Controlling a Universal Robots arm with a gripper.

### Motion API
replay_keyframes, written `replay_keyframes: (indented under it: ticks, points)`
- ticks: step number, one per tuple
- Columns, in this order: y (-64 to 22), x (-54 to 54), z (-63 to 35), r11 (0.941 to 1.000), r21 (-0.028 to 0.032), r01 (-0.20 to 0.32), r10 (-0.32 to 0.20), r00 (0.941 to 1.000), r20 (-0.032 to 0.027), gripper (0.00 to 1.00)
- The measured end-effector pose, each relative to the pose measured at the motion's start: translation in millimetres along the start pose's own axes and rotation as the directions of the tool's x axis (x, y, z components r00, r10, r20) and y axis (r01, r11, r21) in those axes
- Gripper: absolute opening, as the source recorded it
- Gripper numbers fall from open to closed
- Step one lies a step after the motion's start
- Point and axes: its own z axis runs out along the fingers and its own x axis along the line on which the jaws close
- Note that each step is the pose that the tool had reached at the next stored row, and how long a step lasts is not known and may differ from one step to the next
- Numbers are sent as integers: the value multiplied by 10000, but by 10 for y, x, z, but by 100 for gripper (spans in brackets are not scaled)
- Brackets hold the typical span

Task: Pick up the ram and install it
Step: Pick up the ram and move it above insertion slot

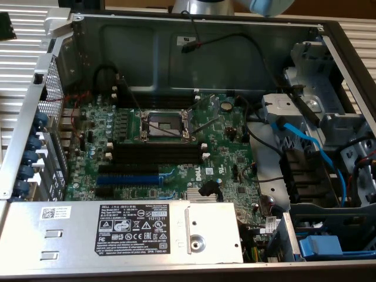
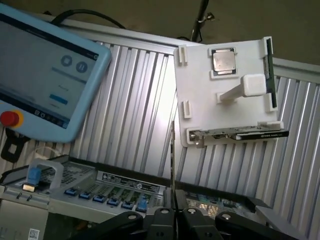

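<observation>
Ram (image 2: 172, 160) sits pinched edge-on in the nearly closed end effector (image 2: 174, 209), we judge, sticking straight out past its fingertips, not yet at the empty black memory slots (image 1: 155, 151).

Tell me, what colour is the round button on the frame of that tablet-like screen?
The round button is red; the wrist view shows it best.

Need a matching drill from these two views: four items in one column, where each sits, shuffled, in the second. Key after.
A. thin ram stick, edge-on
B. round red button
C. long blue expansion slot
D. square silver processor chip

1. on white plastic holder
2. on green motherboard
3. on light-blue-framed touchscreen pendant
4. between the black fingers

Pairs: A-4, B-3, C-2, D-1
</observation>
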Motion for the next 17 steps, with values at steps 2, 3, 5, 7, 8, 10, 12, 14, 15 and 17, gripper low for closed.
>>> replay_keyframes:
  ticks: [2, 3, 5, 7, 8, 10, 12, 14, 15, 17]
  points:
    - [-6, -4, -12, 10000, -3, -46, 46, 10000, 2, 12]
    - [-15, -4, -20, 10000, -3, -52, 52, 10000, 2, 12]
    - [-49, -3, -42, 10000, -2, -53, 53, 10000, 3, 12]
    - [-96, 2, -69, 10000, -4, -53, 53, 10000, 2, 12]
    - [-122, 6, -82, 10000, -4, -53, 53, 10000, 2, 12]
    - [-178, 14, -110, 10000, -4, -53, 53, 10000, 1, 12]
    - [-236, 22, -139, 10000, -3, -54, 54, 10000, 2, 12]
    - [-295, 31, -166, 10000, -3, -54, 54, 10000, 2, 12]
    - [-325, 35, -178, 10000, -2, -53, 53, 10000, 2, 12]
    - [-391, 46, -206, 10000, -3, -52, 52, 10000, 2, 12]
